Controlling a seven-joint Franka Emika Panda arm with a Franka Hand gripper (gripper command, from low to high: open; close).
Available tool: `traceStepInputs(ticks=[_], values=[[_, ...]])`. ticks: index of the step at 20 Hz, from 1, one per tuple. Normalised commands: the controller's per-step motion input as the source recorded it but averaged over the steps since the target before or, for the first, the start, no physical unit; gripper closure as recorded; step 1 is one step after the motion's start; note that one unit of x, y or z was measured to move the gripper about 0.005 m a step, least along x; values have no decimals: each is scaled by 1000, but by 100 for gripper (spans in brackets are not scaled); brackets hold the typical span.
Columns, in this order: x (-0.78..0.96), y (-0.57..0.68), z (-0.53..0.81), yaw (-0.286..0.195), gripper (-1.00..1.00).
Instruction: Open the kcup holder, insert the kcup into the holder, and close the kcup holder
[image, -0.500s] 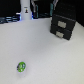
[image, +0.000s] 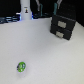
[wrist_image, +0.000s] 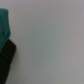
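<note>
The kcup holder (image: 64, 26) is a black boxy unit with two stacked drawer fronts, standing at the back of the white table towards the exterior view's right. Both drawers look shut. The kcup (image: 21, 66), a small pod with a bright green top, lies on the table near the front, towards the exterior view's left and far from the holder. A white part of the arm (image: 25, 10) stands at the back left, far from both. The fingers do not show clearly. The wrist view shows only bare table, with a blurred teal shape (wrist_image: 4, 25) and a black shape (wrist_image: 6, 59) at one edge.
The white table (image: 45, 55) fills most of the exterior view. Dark clutter (image: 7, 20) lies along the back edge at the exterior view's left, beside the arm.
</note>
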Motion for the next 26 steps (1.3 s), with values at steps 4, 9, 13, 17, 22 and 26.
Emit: traceStepInputs(ticks=[4,9,13,17,22,26], values=[[-291,748,-19,-151,-100],[-334,760,-109,-133,-100],[-351,706,-213,-143,-100],[-324,642,-292,-148,-100],[-286,568,-333,-160,-100],[-282,458,-379,-164,-100]])
